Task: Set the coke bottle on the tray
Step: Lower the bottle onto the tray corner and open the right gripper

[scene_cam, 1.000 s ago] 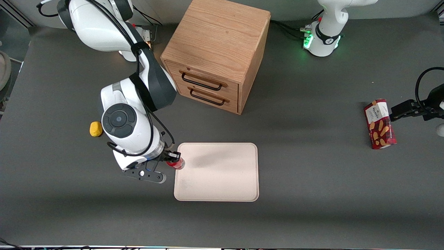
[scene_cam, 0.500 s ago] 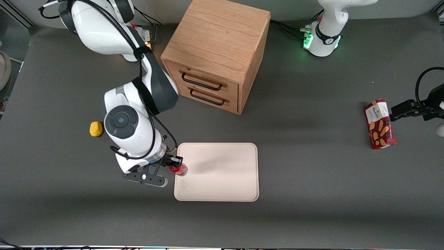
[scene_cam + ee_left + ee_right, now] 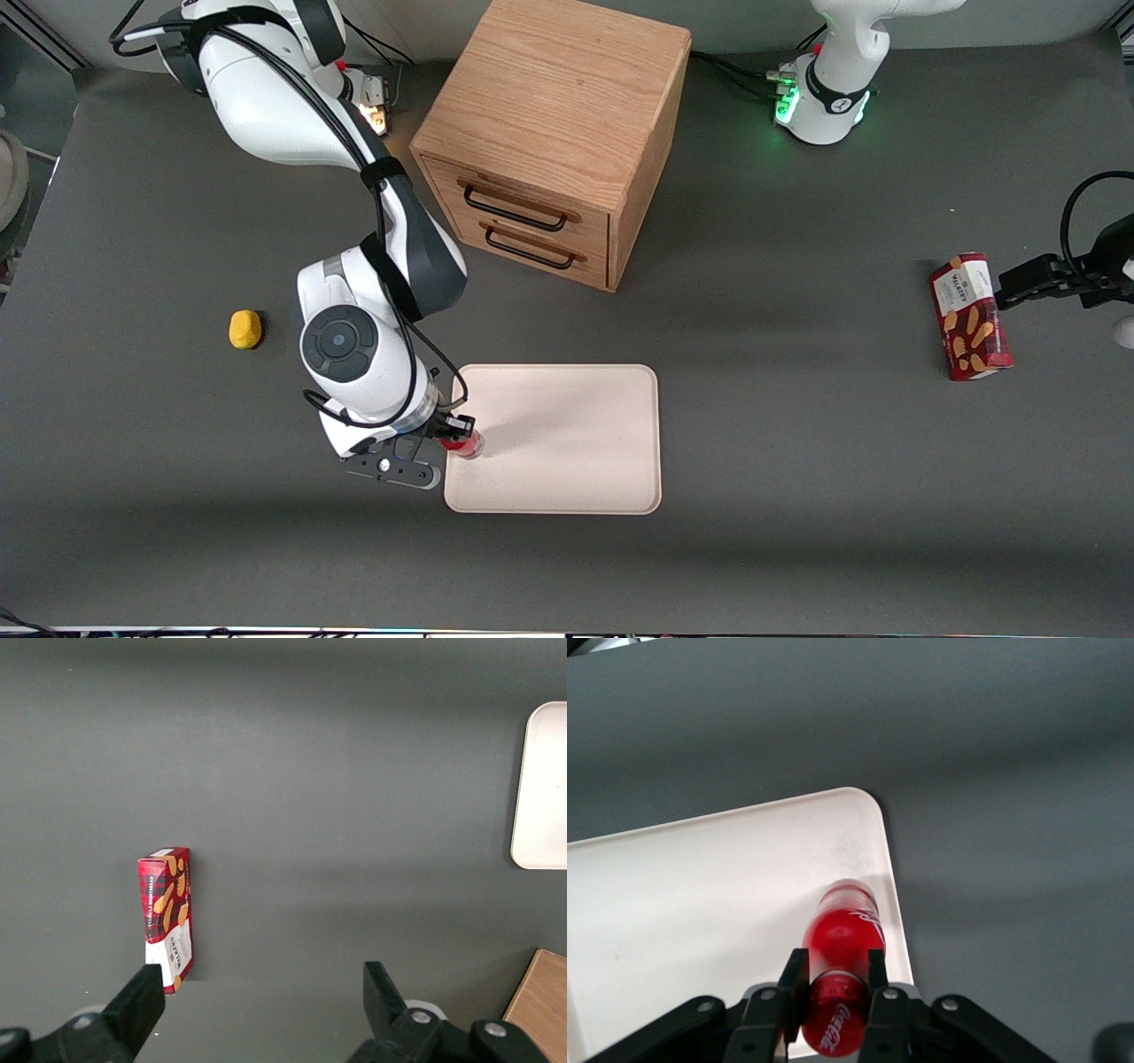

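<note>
One risk for you: the gripper [image 3: 833, 985], clamped on the coke bottle [image 3: 843, 950] above the tray [image 3: 567, 443] rim, may tip it on release.

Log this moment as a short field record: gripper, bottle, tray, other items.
gripper: right arm's gripper over the tray's edge nearest the working arm, shut on the coke bottle
coke bottle: red, held between the fingers above the tray
tray: cream-pink, nothing lying on it
wooden drawer cabinet: farther from the front camera than the tray
snack box: toward the parked arm's end
yellow object: on the table
</note>
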Robot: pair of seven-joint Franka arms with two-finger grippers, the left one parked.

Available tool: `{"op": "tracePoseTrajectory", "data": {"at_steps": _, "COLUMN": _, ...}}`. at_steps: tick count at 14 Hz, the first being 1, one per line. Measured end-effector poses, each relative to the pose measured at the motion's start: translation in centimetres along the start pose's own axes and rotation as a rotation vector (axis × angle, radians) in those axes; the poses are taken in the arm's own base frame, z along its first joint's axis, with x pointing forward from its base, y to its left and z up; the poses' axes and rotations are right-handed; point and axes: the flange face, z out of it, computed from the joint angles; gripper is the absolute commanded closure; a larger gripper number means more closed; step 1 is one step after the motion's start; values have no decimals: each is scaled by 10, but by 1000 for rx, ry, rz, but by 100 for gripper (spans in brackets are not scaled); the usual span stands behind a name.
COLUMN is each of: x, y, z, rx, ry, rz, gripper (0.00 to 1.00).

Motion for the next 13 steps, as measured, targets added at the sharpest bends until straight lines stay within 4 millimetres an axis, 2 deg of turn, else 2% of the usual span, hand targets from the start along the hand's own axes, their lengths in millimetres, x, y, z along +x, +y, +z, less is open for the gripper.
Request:
{"op": "tracePoseTrajectory", "data": {"at_steps": 3, "x": -2, "y": 1, "z": 23, "rx": -15, "ry": -16, "rz": 0, "gripper": 100}}
{"op": "tracePoseTrajectory", "data": {"at_steps": 5, "x": -2, "y": 1, "z": 30, "rx": -20, "ry": -22, "rz": -1, "gripper": 100}}
{"op": "tracePoseTrajectory", "data": {"at_steps": 7, "x": -3, "y": 1, "z": 32, "rx": -21, "ry": -23, "rz": -1, "gripper": 82}}
{"op": "tracePoseTrajectory", "data": {"at_steps": 8, "x": -3, "y": 1, "z": 32, "rx": -22, "ry": -24, "rz": -1, "gripper": 67}}
{"op": "tracePoseTrajectory", "data": {"at_steps": 9, "x": -3, "y": 1, "z": 32, "rx": -22, "ry": -24, "rz": 0, "gripper": 32}}
{"op": "tracePoseTrajectory", "data": {"at_steps": 10, "x": -3, "y": 0, "z": 32, "rx": -22, "ry": -24, "rz": 0, "gripper": 14}}
{"op": "tracePoseTrajectory", "data": {"at_steps": 11, "x": -3, "y": 0, "z": 32, "rx": -22, "ry": -25, "rz": 1, "gripper": 0}}
{"op": "tracePoseTrajectory", "data": {"at_steps": 13, "x": -3, "y": 0, "z": 31, "rx": -20, "ry": -23, "rz": 2, "gripper": 0}}
